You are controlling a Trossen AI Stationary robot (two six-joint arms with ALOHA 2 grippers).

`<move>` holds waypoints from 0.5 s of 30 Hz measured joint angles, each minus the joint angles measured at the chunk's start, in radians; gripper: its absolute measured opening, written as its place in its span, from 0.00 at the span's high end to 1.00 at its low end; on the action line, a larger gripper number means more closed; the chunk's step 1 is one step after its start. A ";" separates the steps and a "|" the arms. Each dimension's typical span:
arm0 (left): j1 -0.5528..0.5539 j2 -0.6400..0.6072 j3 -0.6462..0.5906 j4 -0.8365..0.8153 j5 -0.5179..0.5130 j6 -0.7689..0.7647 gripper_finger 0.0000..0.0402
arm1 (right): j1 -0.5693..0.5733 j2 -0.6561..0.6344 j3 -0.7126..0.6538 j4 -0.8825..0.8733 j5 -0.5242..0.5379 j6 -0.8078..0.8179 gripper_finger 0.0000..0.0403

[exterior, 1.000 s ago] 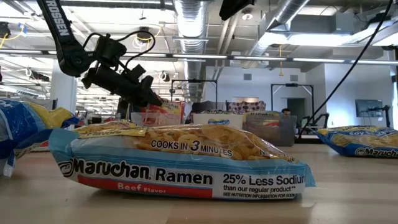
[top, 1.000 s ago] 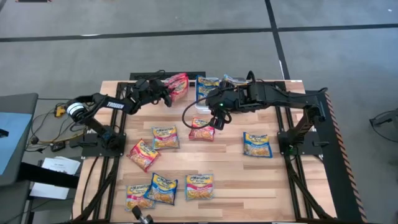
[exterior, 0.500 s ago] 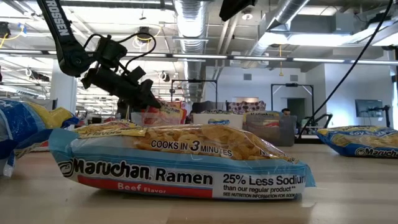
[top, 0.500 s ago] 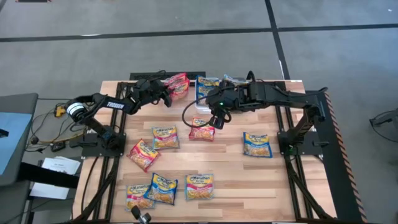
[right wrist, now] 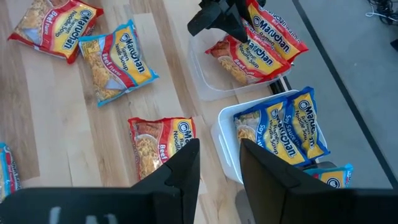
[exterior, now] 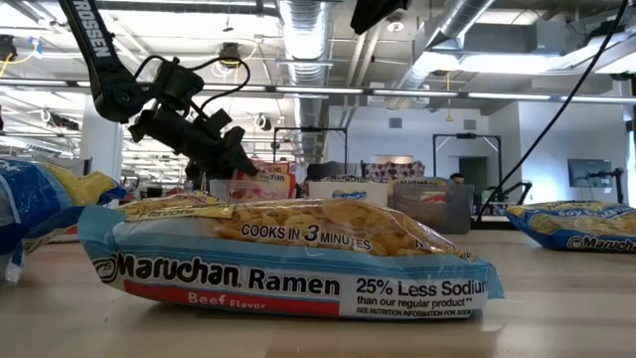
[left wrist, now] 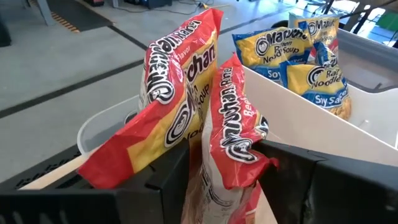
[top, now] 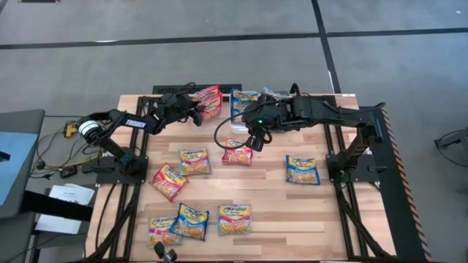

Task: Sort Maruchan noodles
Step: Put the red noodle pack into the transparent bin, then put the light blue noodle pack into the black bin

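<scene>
My left gripper (top: 196,113) is left of centre near the far edge, open over the clear bin (left wrist: 99,127). A red noodle packet (left wrist: 233,130) stands on edge between its fingers and leans on a second red packet (left wrist: 177,93) in that bin. The white bin (right wrist: 227,140) beside it holds blue packets (right wrist: 280,127). My right gripper (top: 256,139) hovers open near the table's middle, above a red packet (right wrist: 155,146) lying flat on the wood. Nothing is between its fingers. My left gripper's fingers (left wrist: 168,180) stand on either side of the red packet's lower part (left wrist: 224,180), coming from above and slanting toward the far edge. Whether either finger touches the packet I cannot tell. The packet stands upright in the clear bin.
Several more packets lie flat on the wood: two at the left (top: 194,161) (top: 168,181), one at the right (top: 302,169), and a row near the front edge (top: 234,219) (top: 189,221). One of them fills the low view (exterior: 288,254).
My left gripper has opened over the clear bin and let go of the red packet, which now stands in the bin between the spread fingers. The right arm has kept still.
</scene>
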 joint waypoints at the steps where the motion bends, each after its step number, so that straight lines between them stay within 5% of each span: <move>1: 0.000 0.000 0.000 0.000 0.000 -0.001 0.59 | 0.000 0.000 0.000 0.000 0.000 0.000 0.66; 15: 0.017 -0.173 0.000 -0.097 -0.002 -0.006 0.59 | 0.000 0.000 0.000 -0.002 0.000 -0.005 0.66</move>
